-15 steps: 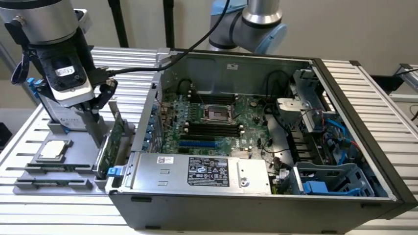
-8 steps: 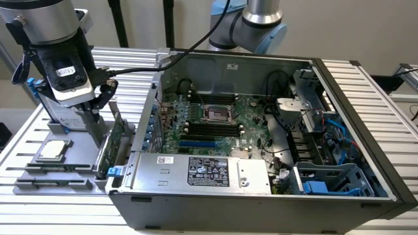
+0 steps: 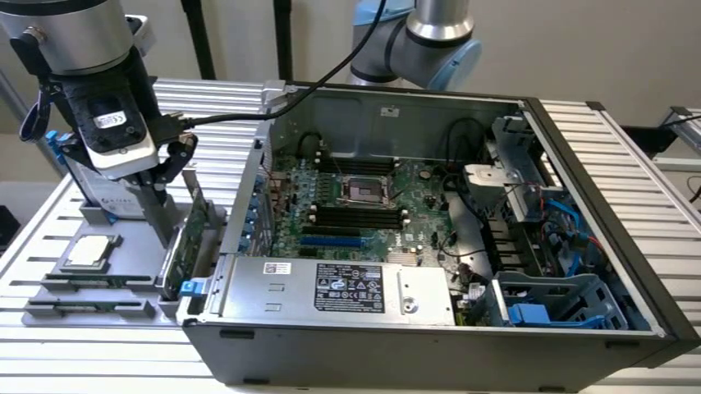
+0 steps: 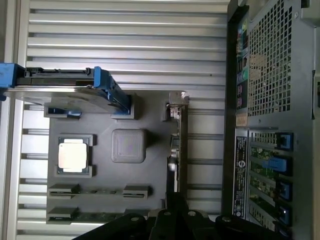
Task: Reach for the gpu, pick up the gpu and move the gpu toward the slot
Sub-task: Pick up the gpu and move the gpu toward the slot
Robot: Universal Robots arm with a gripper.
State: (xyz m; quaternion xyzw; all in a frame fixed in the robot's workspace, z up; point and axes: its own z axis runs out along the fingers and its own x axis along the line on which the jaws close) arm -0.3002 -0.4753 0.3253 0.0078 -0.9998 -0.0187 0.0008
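Observation:
The gpu (image 3: 199, 226) is a thin green card standing on edge in the grey holder (image 3: 97, 314), beside the open computer case. Its silver bracket end points toward the hard drive. My gripper (image 3: 164, 195) reaches down from above onto the card's top edge near that bracket. In the wrist view the gpu (image 4: 176, 145) appears edge-on as a narrow strip, running straight into my gripper (image 4: 173, 201), whose dark fingers sit close together on either side of it. The card still rests in the holder. Blue and black expansion slots (image 3: 328, 242) lie on the motherboard inside the case.
The computer case (image 3: 438, 355) lies open at the exterior view's right; its perforated rear panel (image 4: 270, 75) is close beside the card. On the holder (image 4: 100, 115) sit a silver processor chip (image 4: 73, 155) and a hard drive with blue rails (image 4: 60, 86). Ribbed metal table all around.

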